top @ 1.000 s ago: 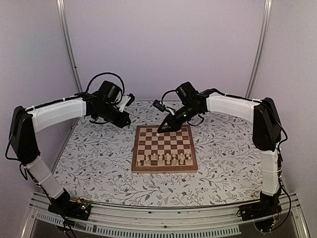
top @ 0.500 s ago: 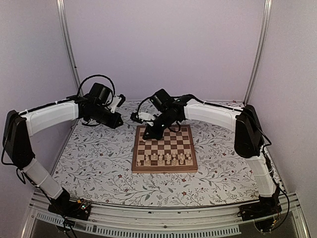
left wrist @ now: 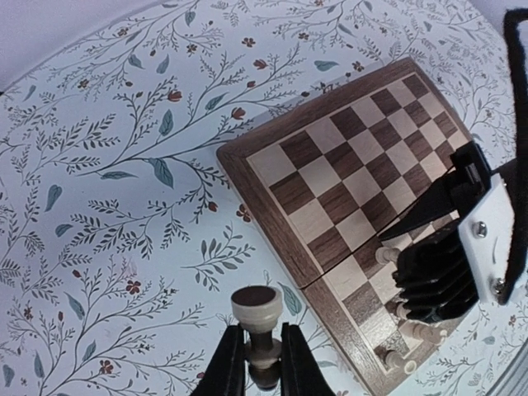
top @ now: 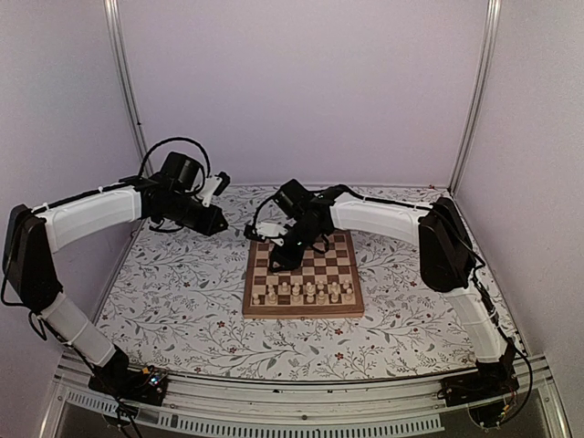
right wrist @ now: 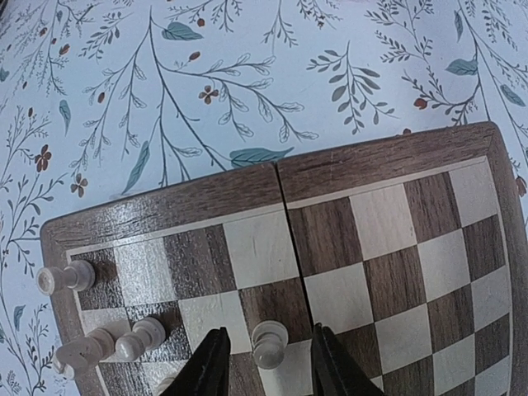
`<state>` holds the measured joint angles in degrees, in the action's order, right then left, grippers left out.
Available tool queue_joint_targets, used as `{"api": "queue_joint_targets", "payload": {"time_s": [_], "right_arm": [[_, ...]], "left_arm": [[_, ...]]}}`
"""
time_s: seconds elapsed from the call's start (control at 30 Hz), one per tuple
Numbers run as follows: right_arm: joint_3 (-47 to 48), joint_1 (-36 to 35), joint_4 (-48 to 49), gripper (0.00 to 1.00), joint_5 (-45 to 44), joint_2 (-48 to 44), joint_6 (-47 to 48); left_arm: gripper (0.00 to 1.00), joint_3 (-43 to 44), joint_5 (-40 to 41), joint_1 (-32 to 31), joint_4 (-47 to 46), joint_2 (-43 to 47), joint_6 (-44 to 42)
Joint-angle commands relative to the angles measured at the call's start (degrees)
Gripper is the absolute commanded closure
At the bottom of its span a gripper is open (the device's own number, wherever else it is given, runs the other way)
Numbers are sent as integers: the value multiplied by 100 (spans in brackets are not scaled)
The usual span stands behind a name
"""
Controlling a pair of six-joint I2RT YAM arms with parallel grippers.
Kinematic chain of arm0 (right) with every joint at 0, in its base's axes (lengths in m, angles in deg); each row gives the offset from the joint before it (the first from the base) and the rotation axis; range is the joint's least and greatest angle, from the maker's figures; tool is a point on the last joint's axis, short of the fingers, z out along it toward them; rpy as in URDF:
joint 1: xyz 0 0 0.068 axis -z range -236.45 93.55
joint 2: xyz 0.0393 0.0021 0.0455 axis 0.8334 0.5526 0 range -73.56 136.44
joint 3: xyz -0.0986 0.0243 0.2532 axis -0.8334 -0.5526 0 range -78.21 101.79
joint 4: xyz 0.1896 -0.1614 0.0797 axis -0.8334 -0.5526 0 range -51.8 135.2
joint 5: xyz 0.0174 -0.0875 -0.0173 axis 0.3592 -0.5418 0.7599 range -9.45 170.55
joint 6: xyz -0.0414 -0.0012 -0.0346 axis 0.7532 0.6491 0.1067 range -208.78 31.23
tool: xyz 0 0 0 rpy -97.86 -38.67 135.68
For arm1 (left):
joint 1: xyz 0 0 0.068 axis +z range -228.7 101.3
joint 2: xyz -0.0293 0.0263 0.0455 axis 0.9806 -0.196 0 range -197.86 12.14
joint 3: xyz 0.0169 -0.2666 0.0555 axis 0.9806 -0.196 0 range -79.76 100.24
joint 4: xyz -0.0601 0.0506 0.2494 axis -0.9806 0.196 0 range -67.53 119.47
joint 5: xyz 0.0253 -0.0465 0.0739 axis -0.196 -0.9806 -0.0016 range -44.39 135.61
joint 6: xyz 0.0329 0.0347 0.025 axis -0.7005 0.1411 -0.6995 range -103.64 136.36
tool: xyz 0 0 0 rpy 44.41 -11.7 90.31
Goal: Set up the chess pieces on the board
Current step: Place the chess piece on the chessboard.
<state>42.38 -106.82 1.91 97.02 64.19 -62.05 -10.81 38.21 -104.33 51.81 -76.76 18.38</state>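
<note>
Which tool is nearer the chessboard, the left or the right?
Right. The right tool hangs over the chessboard, open around a pawn; the left tool is off beyond its far-left corner, gripping a chess piece.

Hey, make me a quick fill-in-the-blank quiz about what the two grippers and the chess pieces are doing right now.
1. The left gripper holds a chess piece over the floral table cover, off the ____.
2. The right gripper has its jaws ____ on either side of a pawn.
3. That pawn stands ____ on a square.
Missing words: board; open; upright.
</note>
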Motion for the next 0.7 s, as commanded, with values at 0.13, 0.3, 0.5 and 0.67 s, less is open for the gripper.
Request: {"api": "queue_joint_targets", "payload": {"time_s": [0.13,0.3,0.5,0.67], "right_arm": [[-236,77,-271,61,609,-1136,370],[-1784,73,332,57,330,-2538,1466],[-2303,70,427,54,-36,-3139,2434],[-2317,-43,425,51,-273,-3193,2766]], "left_arm": [[87,68,-1526,11,-74,-164,-138],[85,393,-2734,-328,161,-561,-193],[85,782,-3667,-616,288,-1097,-217],[85,1074,-4194,-733,502,-1476,-220]]}}
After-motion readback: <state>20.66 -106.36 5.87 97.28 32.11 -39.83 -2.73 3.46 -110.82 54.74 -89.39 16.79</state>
